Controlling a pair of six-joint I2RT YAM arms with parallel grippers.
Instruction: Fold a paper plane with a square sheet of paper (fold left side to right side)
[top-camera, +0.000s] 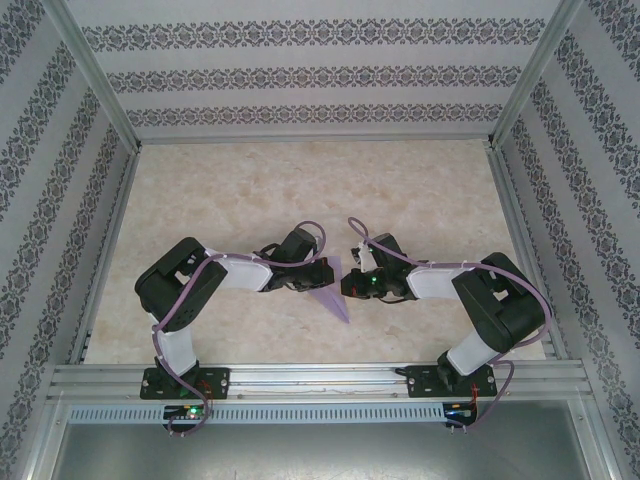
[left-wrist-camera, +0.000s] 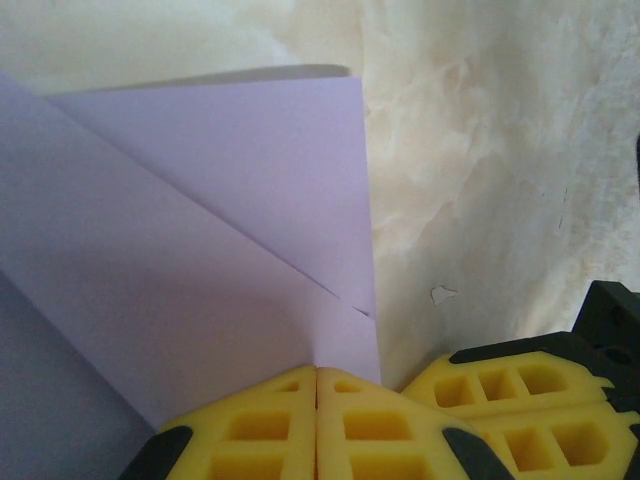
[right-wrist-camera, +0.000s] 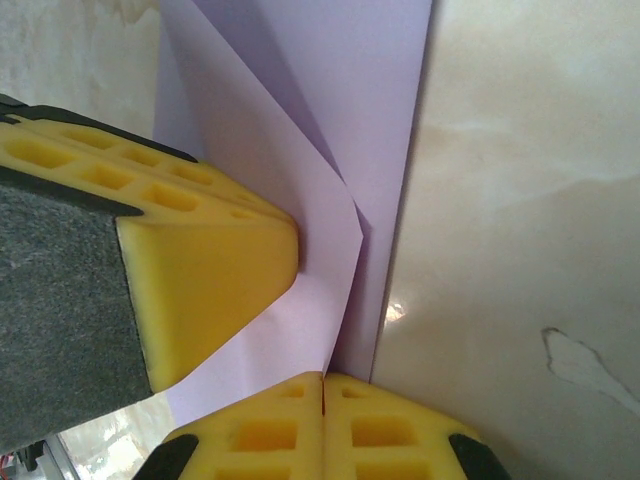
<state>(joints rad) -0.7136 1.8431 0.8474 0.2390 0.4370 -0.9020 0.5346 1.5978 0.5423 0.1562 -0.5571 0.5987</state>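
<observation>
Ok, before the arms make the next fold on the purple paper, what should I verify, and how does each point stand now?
1. Left gripper shut: ok.
2. Right gripper shut: ok.
3. Paper lies on the table between the two grippers: ok.
4. Diagonal flap folded over with a clean crease: ok.
5. Both grippers' fingertips meet the paper's edge: ok.
6. A layer really pinched between the fingers: cannot tell.
7. Layers flat on each other: cannot tell; a shadow under one layer in the right wrist view hints at lifting.
</observation>
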